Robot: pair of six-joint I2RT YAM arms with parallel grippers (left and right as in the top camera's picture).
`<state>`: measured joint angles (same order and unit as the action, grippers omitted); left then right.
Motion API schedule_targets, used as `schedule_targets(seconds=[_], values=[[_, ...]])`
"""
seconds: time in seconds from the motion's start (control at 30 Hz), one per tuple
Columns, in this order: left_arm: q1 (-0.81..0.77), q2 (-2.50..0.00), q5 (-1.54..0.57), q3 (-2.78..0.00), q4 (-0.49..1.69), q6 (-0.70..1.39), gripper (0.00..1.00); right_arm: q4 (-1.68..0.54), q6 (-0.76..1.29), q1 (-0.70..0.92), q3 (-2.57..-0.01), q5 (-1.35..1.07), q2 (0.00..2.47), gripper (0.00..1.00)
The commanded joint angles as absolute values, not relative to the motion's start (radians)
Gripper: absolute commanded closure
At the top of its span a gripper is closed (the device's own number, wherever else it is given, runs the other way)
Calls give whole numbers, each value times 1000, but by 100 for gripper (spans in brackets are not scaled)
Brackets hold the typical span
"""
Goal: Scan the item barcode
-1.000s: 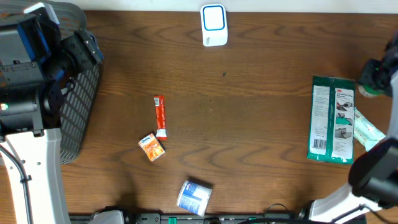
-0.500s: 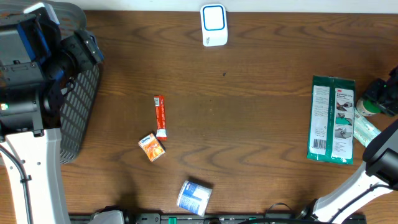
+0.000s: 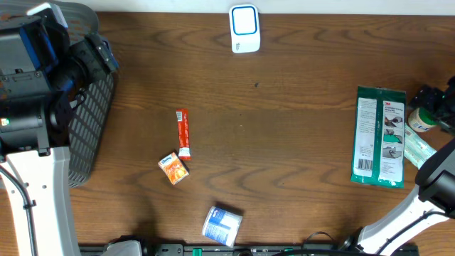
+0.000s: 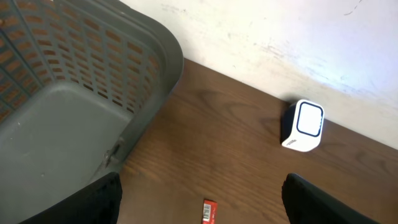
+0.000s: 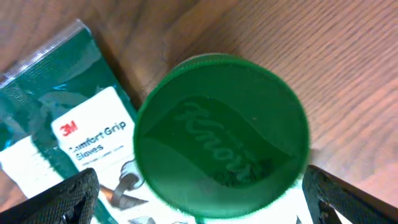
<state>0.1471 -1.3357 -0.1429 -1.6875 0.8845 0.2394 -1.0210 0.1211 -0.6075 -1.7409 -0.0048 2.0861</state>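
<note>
Our right gripper (image 5: 202, 193) has slid along the right edge of the brown wooden table (image 3: 298, 163), jaws now wide apart astride the round jar with the embossed green plastic lid (image 5: 221, 134). It stands upright beside the glossy green glove packet (image 5: 62, 143). We judge the gripper to have just set it down. Our left gripper (image 4: 199, 199) gapes idle.

Green jar lid (image 5: 221, 134), dark green-and-white glove pack (image 3: 380, 135), grey lattice basket (image 4: 93, 68), white blue-rimmed scanner (image 3: 244, 28), brown wood-grain table (image 3: 284, 142)

Dark wooden table (image 3: 284, 142) stands against a scuffed white wall (image 4: 280, 37).
</note>
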Motion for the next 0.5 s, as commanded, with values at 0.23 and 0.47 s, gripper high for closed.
schedule_targets(seconds=[0.23, 0.47], values=[[150, -1341, -138, -1690, 883, 242, 17, -1142, 107, -559, -1870, -434, 1739, 1], [150, -1341, -138, -1690, 883, 242, 17, -1347, -14, -342, -1870, -577, 1559, 8]])
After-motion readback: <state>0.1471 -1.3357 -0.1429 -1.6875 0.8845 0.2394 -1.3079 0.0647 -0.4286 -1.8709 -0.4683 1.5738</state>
